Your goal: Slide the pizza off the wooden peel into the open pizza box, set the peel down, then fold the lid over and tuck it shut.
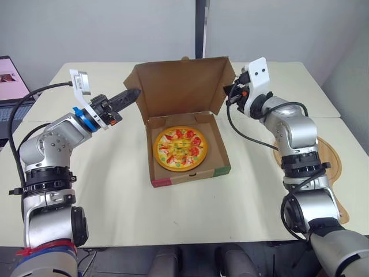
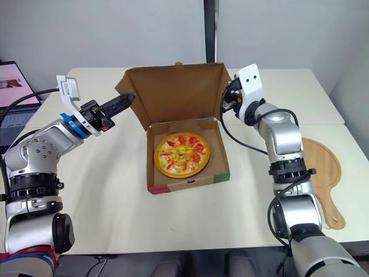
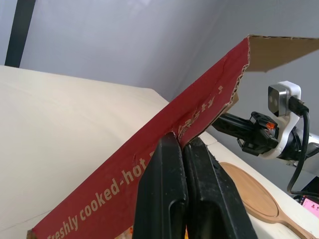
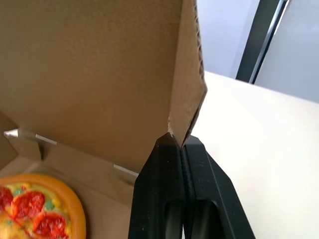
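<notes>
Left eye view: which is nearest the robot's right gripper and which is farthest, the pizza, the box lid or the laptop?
1. Box lid: its right side flap is right at the right gripper.
2. Pizza: lying in the box, lower and to the gripper's left.
3. Laptop: far off on the left side.

We are observing a cream table (image 1: 115, 190) that is carrying two items directly on its surface. The open pizza box (image 1: 190, 175) is sitting flat near the table's centre. The wooden peel (image 2: 320, 167) is lying flat toward the robot's right, well apart from the box, with its handle pointing toward the near edge.
</notes>
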You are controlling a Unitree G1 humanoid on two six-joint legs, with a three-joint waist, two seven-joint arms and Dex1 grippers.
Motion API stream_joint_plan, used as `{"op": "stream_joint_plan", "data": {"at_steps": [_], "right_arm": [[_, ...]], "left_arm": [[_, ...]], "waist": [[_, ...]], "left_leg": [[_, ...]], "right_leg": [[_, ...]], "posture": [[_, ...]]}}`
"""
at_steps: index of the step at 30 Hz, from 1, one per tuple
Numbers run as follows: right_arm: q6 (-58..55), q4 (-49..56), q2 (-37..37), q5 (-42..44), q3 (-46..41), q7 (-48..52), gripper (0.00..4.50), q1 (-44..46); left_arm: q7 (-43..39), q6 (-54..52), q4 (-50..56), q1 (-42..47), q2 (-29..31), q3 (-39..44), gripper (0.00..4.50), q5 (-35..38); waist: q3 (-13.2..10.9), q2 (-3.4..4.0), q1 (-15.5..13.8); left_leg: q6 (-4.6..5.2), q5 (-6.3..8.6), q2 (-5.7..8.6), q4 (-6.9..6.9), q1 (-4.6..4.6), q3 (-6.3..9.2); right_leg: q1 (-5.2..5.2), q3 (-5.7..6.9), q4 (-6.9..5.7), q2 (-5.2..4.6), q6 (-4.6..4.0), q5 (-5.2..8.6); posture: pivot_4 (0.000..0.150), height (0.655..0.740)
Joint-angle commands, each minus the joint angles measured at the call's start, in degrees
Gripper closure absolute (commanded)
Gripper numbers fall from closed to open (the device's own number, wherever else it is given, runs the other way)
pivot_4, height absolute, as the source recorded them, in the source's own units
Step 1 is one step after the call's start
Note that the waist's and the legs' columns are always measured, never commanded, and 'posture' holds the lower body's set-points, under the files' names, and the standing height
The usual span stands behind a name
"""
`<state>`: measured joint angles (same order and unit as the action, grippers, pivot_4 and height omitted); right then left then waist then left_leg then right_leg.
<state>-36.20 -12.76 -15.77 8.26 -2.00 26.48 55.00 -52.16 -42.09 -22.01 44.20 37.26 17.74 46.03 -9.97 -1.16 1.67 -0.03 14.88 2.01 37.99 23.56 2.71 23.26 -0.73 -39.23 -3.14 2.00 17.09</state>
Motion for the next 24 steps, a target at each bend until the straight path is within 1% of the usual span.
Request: {"op": "stream_joint_plan", "data": {"at_steps": [1, 5, 8, 15, 18, 24], "right_arm": [[0.09, 5.0, -1.55, 0.66, -1.55, -1.3, 4.47, 1.13], [-3.64, 10.43, -3.53, 1.34, -1.86, -1.52, 4.47, -0.41], [-8.49, 17.11, -5.92, 2.07, -2.53, -1.63, 4.47, -2.36], [-19.3, 29.14, -8.89, 4.01, -3.85, -3.44, 4.47, -5.95], [-24.11, 33.11, -8.91, 4.5, -4.63, -4.93, 4.47, -6.55], [-32.45, 41.0, -6.42, 4.81, -5.19, -8.84, 4.47, -9.15]], "left_arm": [[0.5, 0.23, 2.25, 2.33, -1.21, -0.07, 4.5, -0.35], [1.2, 0.34, 1.83, 3.99, -3.51, -0.37, 4.5, -0.57], [0.86, 1.07, 0.37, 6.15, -6.08, -1.85, 4.5, -1.79], [-1.0, 3.37, -5.29, 10.92, -9.77, -3.9, 4.5, -4.94], [-2.53, 3.68, -6.7, 12.06, -10.87, -5.04, 4.5, -6.2], [-3.37, 4.48, -8.38, 13.05, -12.75, -5.84, 4.5, -8.24]], "waist": [[0.0, 0.0, -0.06], [0.0, 0.0, -0.12], [0.0, 0.0, -0.12], [0.0, -0.01, -0.01], [0.0, -0.01, 0.19], [0.0, -0.01, 0.15]], "left_leg": [[0.0, 0.0, 0.01, 0.0, 0.01, 0.01], [0.0, -0.01, 0.13, 0.15, 0.3, 0.07], [0.0, -0.01, 0.15, 0.15, 0.29, 0.07], [0.03, -0.01, 0.17, 0.16, 0.29, 0.07], [0.03, -0.02, 0.18, 0.16, 0.28, 0.05], [0.02, -0.02, 0.19, 0.16, 0.3, 0.05]], "right_leg": [[0.0, 0.0, -0.02, -0.01, 0.0, 0.0], [0.29, -0.02, -0.3, -0.06, 0.01, -0.01], [0.31, -0.04, -0.35, -0.07, 0.01, -0.01], [0.33, -0.06, -0.44, -0.06, 0.01, -0.01], [0.34, -0.08, -0.5, -0.05, 0.01, -0.01], [0.45, -0.13, -0.65, -0.06, 0.01, -0.01]], "posture": [[0.15, 0.7318], [0.15, 0.7318], [0.15, 0.7318], [0.15, 0.7318], [0.15, 0.7318], [0.15, 0.7318]]}}
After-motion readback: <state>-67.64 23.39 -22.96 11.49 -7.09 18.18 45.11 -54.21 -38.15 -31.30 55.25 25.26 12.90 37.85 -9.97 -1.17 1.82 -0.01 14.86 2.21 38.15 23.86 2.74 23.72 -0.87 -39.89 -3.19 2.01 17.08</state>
